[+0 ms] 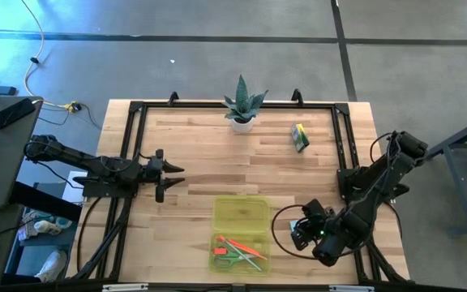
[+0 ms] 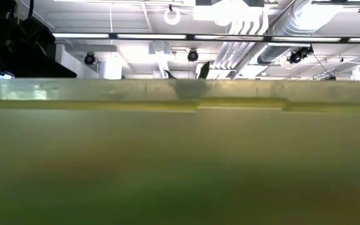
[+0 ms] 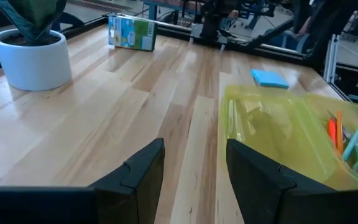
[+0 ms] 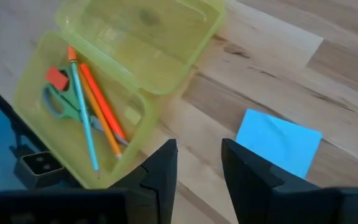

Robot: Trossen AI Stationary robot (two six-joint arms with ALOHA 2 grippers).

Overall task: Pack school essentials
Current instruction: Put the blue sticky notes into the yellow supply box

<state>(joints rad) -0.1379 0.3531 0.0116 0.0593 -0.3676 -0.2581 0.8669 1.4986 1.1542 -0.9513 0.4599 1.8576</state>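
Observation:
The translucent yellow-green case [image 1: 240, 235] lies open near the table's near edge. Its tray holds green-handled scissors [image 4: 59, 102], orange and pale pencils [image 4: 98, 106] and a small red eraser [image 4: 56, 78]. The light-blue notepad [image 4: 278, 142] lies flat on the table to the right of the case. My right gripper [image 4: 197, 152] is open and hovers just beside it, between notepad and case. The green-yellow crayon box [image 1: 299, 137] lies toward the far right. My left gripper [image 3: 191, 149] is open over bare wood at the table's left [image 1: 175, 175], pointing right across the table.
A small potted spiky plant [image 1: 242, 107] stands at the middle of the far edge. A black frame rail [image 1: 343, 138] runs around the table top. The case's wall [image 2: 180, 162] fills the low view. Bare wood lies between the left gripper and the case.

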